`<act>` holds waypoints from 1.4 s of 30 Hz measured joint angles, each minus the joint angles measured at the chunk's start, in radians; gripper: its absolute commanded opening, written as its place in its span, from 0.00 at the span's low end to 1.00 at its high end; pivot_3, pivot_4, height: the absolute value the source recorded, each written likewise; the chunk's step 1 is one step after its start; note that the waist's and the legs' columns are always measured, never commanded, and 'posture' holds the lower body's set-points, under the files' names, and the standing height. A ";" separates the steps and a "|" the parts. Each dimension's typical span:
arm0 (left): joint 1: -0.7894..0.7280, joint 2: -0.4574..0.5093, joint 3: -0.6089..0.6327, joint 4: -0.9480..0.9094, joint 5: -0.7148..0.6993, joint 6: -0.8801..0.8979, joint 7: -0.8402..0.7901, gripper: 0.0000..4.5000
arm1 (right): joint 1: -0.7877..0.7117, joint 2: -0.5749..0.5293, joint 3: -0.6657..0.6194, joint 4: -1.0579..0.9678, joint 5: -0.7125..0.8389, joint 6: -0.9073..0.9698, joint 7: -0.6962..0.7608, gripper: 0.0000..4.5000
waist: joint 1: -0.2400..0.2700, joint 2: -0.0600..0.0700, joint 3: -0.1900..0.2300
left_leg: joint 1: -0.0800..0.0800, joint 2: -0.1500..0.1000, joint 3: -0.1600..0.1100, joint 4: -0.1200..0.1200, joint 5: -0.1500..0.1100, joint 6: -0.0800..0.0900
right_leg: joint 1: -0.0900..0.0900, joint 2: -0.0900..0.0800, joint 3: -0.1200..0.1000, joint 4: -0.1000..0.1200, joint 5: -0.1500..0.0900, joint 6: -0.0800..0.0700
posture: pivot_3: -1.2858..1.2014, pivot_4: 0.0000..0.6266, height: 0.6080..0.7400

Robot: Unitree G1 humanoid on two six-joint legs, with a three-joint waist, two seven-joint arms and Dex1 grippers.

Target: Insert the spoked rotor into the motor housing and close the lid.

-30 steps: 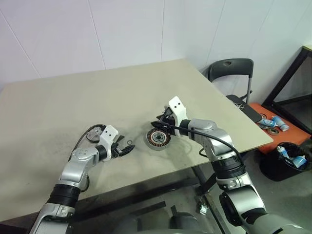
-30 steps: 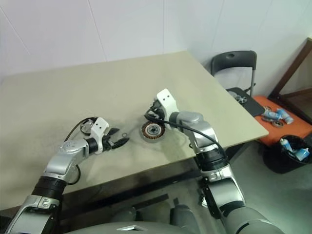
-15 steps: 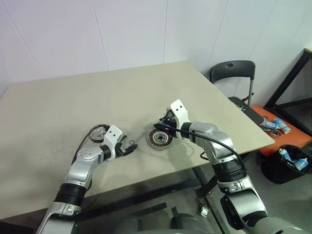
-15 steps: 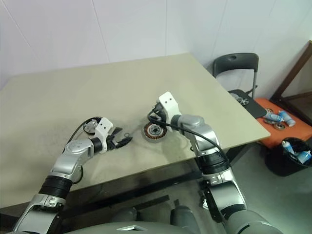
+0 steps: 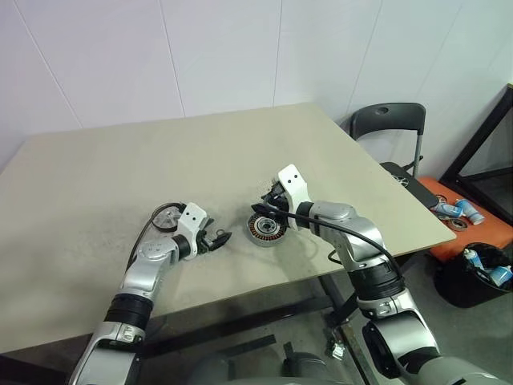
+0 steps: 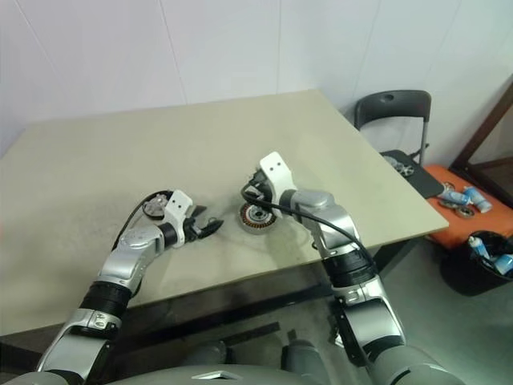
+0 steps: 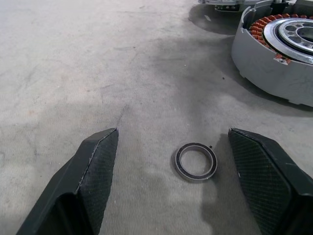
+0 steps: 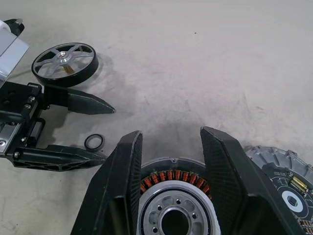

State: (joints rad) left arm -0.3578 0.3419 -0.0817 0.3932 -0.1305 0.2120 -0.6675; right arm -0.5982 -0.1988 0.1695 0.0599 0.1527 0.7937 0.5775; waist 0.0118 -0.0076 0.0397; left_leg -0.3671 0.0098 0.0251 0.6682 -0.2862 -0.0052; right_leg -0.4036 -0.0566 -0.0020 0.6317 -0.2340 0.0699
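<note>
While resting flat on the table [image 5: 96,176], motor housing [image 5: 263,228] sits just under and ahead of right gripper [image 8: 171,142], jaws apart, empty. Spoked rotor [image 8: 65,58] lies behind left gripper [image 7: 195,161], jaws wide apart, straddling small black ring [image 7: 195,161] without touching.

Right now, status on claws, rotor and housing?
Left claw open, straddling small black ring on table. Right claw open over motor housing, holding nothing. Spoked rotor on table behind left claw, not yet inserted.
</note>
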 measured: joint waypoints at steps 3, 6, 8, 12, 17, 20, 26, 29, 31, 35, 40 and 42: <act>0.001 -0.001 -0.002 -0.003 0.003 -0.003 0.000 0.85 | 0.001 -0.003 0.000 0.000 0.001 0.000 0.000 0.43 | 0.000 0.000 0.000 | 0.000 0.000 0.000 0.000 0.000 0.000 | 0.000 0.000 0.000 -0.001 0.000 0.000 | 0.52 0.00 1.00; 0.003 0.001 -0.006 -0.010 0.007 -0.003 -0.001 0.81 | 0.001 -0.003 0.001 0.000 0.001 0.001 -0.002 0.44 | -0.001 0.000 0.000 | -0.001 0.000 0.000 0.000 0.000 0.000 | 0.000 0.000 0.000 -0.001 0.000 0.000 | 0.52 0.00 1.00; 0.004 0.004 -0.008 -0.018 0.011 -0.002 -0.008 0.72 | 0.000 -0.003 0.004 0.000 0.001 0.001 -0.003 0.44 | -0.001 0.000 0.000 | -0.001 0.000 0.000 0.000 0.000 0.000 | -0.001 0.000 0.000 -0.001 0.000 0.000 | 0.52 0.00 1.00; 0.011 0.009 -0.024 -0.043 0.011 0.009 -0.039 0.51 | 0.000 -0.001 0.010 0.000 0.001 0.001 -0.011 0.44 | -0.003 0.000 0.000 | -0.002 0.000 0.000 0.000 0.000 0.000 | -0.002 0.000 0.000 -0.002 0.000 0.000 | 0.52 0.00 1.00; 0.012 0.022 -0.023 -0.062 0.014 0.042 -0.043 0.51 | 0.000 0.001 0.011 0.000 0.001 0.001 -0.016 0.44 | -0.010 0.000 0.000 | -0.003 0.001 0.000 -0.001 0.000 0.000 | -0.002 0.001 0.000 -0.002 0.000 0.000 | 0.52 0.00 1.00; 0.012 0.022 -0.023 -0.065 0.014 0.046 -0.042 0.51 | 0.000 0.001 0.011 0.000 0.001 0.001 -0.020 0.44 | -0.010 0.000 0.000 | -0.003 0.001 0.000 -0.001 0.000 0.000 | -0.003 0.001 0.000 -0.002 0.000 0.000 | 0.52 0.00 1.00; 0.034 0.027 -0.023 -0.104 0.013 0.067 -0.048 0.17 | 0.000 0.001 0.011 0.000 0.001 0.001 -0.021 0.44 | -0.024 0.000 0.000 | -0.003 0.001 0.000 -0.001 0.000 0.000 | -0.003 0.000 0.000 -0.002 0.000 0.000 | 0.52 0.00 1.00; 0.036 0.030 -0.022 -0.117 0.013 0.085 -0.043 0.16 | 0.000 0.001 0.012 0.000 0.001 0.001 -0.022 0.44 | -0.027 0.000 0.000 | -0.003 0.001 0.000 -0.001 0.000 0.000 | -0.003 0.001 0.000 -0.002 0.000 0.000 | 0.52 0.00 1.00; 0.037 0.030 -0.022 -0.123 0.013 0.090 -0.041 0.16 | 0.000 0.001 0.014 0.000 0.001 0.001 -0.022 0.44 | -0.026 0.000 0.000 | -0.003 0.001 0.000 -0.001 0.000 0.000 | -0.003 0.001 0.000 -0.002 0.000 0.000 | 0.52 0.00 1.00; 0.038 0.030 -0.022 -0.129 0.013 0.098 -0.039 0.16 | 0.000 0.001 0.020 0.000 0.001 0.001 -0.021 0.44 | -0.026 0.000 0.000 | -0.004 0.001 0.000 -0.001 0.000 0.000 | -0.004 0.001 0.000 -0.002 0.000 0.000 | 0.52 0.00 1.00; 0.038 0.030 -0.022 -0.151 0.012 0.128 -0.033 0.16 | 0.000 0.001 0.020 0.001 0.001 0.001 -0.021 0.44 | -0.027 0.000 0.000 | -0.005 0.001 0.000 -0.001 0.000 0.000 | -0.004 0.001 0.000 -0.002 0.000 0.000 | 0.52 0.00 1.00; 0.038 0.030 -0.021 -0.154 0.010 0.132 -0.032 0.16 | 0.000 0.001 0.020 0.003 0.001 0.001 -0.021 0.44 | -0.027 0.000 0.000 | -0.005 0.001 0.000 -0.001 0.000 0.000 | -0.005 0.001 0.000 -0.002 0.000 0.000 | 0.52 0.00 1.00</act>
State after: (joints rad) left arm -0.3198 0.3715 -0.1025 0.2396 -0.1204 0.3445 -0.7000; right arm -0.5978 -0.1975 0.1898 0.0626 0.1540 0.7944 0.5560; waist -0.0151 -0.0075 0.0399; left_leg -0.3718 0.0111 0.0252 0.6672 -0.2862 -0.0051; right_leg -0.4083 -0.0559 -0.0015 0.6297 -0.2343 0.0702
